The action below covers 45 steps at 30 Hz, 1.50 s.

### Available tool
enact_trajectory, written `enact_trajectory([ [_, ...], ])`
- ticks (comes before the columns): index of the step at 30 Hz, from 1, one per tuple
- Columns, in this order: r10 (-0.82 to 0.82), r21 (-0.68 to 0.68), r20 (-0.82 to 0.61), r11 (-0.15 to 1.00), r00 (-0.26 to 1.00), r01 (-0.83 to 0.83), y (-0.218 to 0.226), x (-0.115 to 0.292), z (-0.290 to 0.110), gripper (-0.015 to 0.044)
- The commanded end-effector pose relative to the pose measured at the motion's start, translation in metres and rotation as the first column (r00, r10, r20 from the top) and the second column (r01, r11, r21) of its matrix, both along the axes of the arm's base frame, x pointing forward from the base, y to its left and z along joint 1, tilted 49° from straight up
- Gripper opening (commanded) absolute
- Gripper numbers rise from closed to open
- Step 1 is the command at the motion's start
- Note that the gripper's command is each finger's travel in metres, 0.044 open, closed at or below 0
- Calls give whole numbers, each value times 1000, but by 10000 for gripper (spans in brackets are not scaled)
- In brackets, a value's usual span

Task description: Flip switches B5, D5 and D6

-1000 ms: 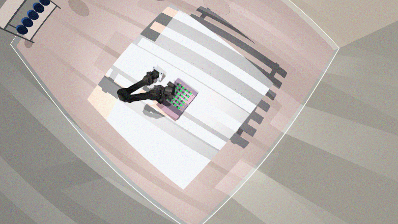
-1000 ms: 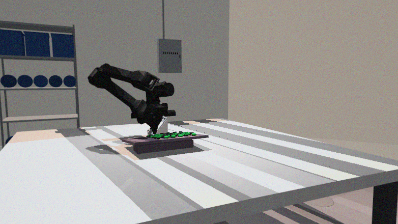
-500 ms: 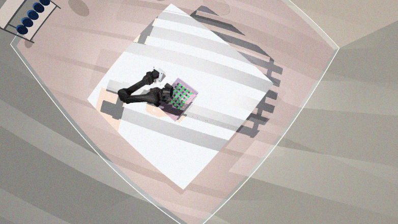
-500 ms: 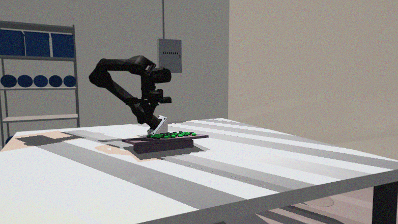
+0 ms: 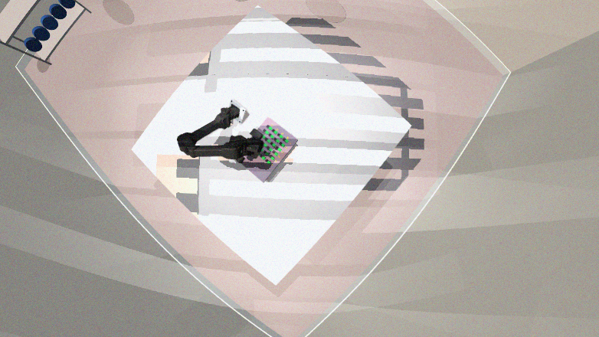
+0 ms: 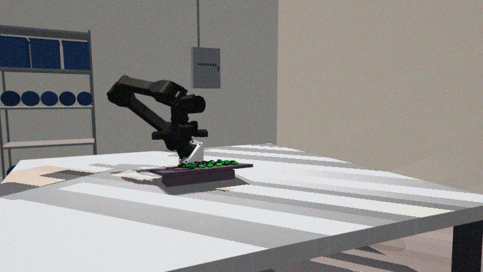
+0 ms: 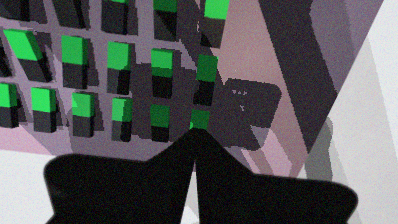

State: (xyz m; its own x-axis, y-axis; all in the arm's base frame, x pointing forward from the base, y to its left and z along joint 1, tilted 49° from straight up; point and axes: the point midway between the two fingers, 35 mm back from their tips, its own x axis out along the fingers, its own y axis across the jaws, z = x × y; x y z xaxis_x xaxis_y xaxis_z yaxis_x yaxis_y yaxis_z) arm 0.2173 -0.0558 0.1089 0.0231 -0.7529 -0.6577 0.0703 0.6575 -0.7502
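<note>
Two fingers pressed together to make one blunt point, the gripper (image 7: 195, 131) bears on a green switch (image 7: 200, 119) near the panel's (image 7: 280, 60) right edge.
</note>
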Motion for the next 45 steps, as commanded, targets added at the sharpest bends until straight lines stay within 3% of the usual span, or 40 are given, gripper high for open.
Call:
enact_trajectory([
  [1,7,-2,8,1000,1000,-7,-3,1,-1,0],
  [45,7,-3,8,1000,1000,-7,-13,2,-10,0],
])
